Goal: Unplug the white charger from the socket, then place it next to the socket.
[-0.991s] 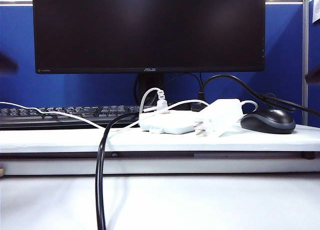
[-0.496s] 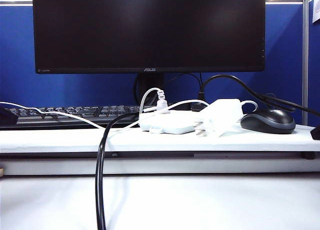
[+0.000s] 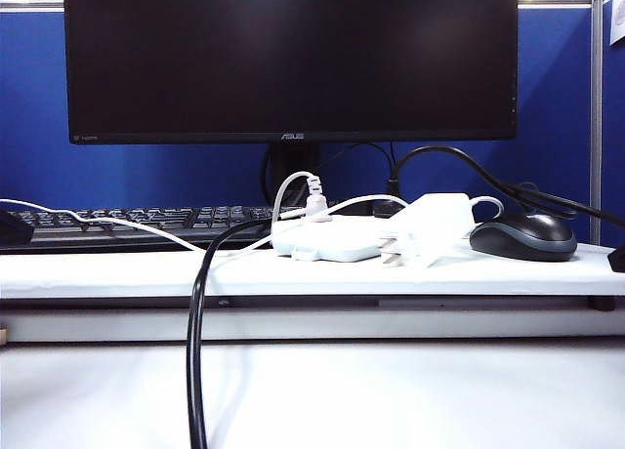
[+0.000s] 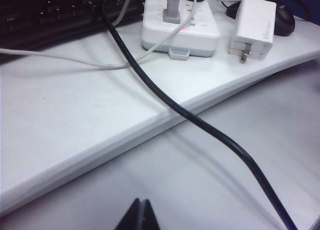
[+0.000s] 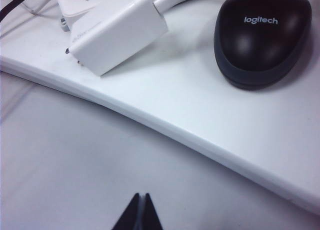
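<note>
The white charger (image 3: 435, 224) lies on the raised white shelf (image 3: 117, 271), just right of the socket (image 3: 327, 239), with its metal prongs out in the open and pointing toward the shelf's front edge. In the left wrist view a narrow gap separates the charger (image 4: 255, 22) from the socket (image 4: 182, 35). My left gripper (image 4: 141, 204) is shut and empty over the lower table, well short of the shelf. The right gripper (image 5: 140, 196) is also shut and empty, back from the charger (image 5: 120, 32). Only a corner of the socket (image 5: 75, 7) shows in the right wrist view.
A grey plug (image 4: 171, 10) sits in the socket. A thick black cable (image 3: 195, 322) runs off the shelf and down across the lower table. A black mouse (image 3: 524, 236) lies right of the charger, a keyboard (image 3: 127, 220) to the left, and a monitor (image 3: 290, 59) behind.
Dark arm parts at both side edges of the exterior view have dropped from about monitor height to shelf level. Charger and socket have not moved.
</note>
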Robot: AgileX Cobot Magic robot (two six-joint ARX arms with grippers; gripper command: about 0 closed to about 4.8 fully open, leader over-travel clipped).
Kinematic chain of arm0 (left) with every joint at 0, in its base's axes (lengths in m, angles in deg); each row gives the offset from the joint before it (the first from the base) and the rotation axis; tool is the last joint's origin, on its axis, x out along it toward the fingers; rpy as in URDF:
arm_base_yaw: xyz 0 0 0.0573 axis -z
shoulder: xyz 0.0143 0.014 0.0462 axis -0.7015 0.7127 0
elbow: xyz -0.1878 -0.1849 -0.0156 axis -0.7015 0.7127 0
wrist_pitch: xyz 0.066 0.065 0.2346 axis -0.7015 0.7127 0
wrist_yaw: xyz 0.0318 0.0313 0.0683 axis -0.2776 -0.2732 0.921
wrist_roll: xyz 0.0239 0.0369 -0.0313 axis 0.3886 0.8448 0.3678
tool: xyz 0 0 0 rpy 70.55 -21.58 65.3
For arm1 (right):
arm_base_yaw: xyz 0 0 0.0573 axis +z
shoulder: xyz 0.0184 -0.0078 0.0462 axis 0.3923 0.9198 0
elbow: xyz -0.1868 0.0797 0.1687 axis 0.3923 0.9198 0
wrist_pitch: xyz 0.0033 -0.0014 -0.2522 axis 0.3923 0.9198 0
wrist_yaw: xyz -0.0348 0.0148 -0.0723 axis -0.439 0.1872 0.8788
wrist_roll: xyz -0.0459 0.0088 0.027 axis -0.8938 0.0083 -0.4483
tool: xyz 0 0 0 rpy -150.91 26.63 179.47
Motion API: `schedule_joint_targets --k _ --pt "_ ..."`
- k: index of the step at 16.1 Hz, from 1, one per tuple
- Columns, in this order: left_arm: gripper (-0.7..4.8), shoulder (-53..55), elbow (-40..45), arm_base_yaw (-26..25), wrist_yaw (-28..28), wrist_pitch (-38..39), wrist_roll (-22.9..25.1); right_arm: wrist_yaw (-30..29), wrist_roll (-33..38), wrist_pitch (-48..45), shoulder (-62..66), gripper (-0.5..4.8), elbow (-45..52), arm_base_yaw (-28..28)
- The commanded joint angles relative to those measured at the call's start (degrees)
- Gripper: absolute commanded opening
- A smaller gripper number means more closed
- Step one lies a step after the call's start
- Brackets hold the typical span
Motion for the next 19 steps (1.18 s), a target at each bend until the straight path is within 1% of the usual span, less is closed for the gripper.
schedule_joint_targets --k 1,2,4,5,6,7,8,9,11,12,14,17,19 --pt "-0.04 -0.37 0.02 -0.07 0.15 -0.33 0.24 1.42 0.22 -0.33 -0.13 -0.01 0.20 -0.11" --pt "-0.04 -0.87 0.02 -0.20 0.17 -0.26 0.24 2.58 0.22 -0.35 -0.46 -0.01 0.24 -0.11" --pt "-0.04 -1.62 0.00 -1.29 -0.31 -0.28 0.24 3.06 0.22 -0.57 -1.49 -0.01 0.35 -0.17" --pt "-0.04 -2.56 0.00 -3.63 -0.24 -0.28 0.24 3.10 0.22 -0.59 -3.08 -0.01 0.37 -0.31" --pt "-0.04 -2.93 0.00 -4.90 -0.28 -0.35 0.24 3.39 0.22 -0.59 -3.98 -0.01 0.37 -0.46" --pt "-0.04 -3.98 0.00 -8.31 -0.24 -0.31 0.24 4.13 0.22 -0.59 -5.57 -0.01 0.37 -0.98" --pt "-0.04 -4.96 0.00 -11.80 -0.26 -0.33 0.24 4.20 0.22 -0.59 -7.19 -0.01 0.37 -2.36" --pt "-0.04 -5.53 0.00 -13.94 -0.24 -0.31 0.24 4.17 0.22 -0.59 -7.78 -0.01 0.37 -3.21" --pt "-0.04 -6.64 0.00 -18.73 -0.07 -0.31 0.24 4.35 0.22 -0.61 -9.73 -0.01 0.37 -7.30" --pt "-0.04 -7.06 0.00 -20.46 -0.07 -0.26 0.24 4.70 0.22 -1.03 -9.88 -0.01 0.37 -9.01" --pt "-0.04 -7.21 0.00 -24.13 -0.07 -0.31 0.24 8.11 0.22 -2.34 -9.92 -0.01 0.44 -12.00" --pt "-0.04 -7.21 0.00 -28.26 -0.26 -0.20 0.24 12.48 0.22 -3.15 -9.92 -0.01 0.46 -13.68" --pt "-0.04 -7.21 0.00 -30.56 -0.04 0.61 0.24 12.96 0.22 -3.13 -9.92 -0.01 0.74 -13.77"
